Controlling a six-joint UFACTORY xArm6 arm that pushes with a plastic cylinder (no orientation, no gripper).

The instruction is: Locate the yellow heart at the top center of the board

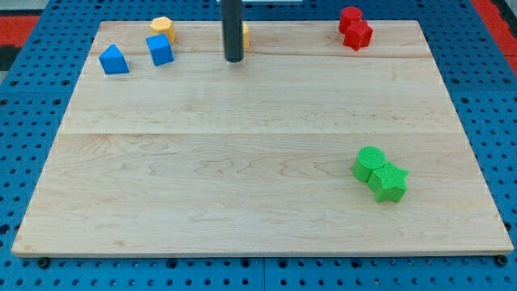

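Observation:
My tip [233, 59] rests on the board at the view's top centre. The rod hides most of a yellow block [245, 35]; only a sliver of it shows at the rod's right side, and its shape cannot be made out. My tip sits just below and left of that sliver. A yellow hexagon-like block [163, 28] lies at the top left, well to the left of my tip.
A blue block [114, 60] and a blue cube [160, 50] lie at top left. Two red blocks [355, 29] touch at top right. A green cylinder [369, 162] touches a green star [389, 181] at lower right. The wooden board [242, 162] sits on a blue pegboard.

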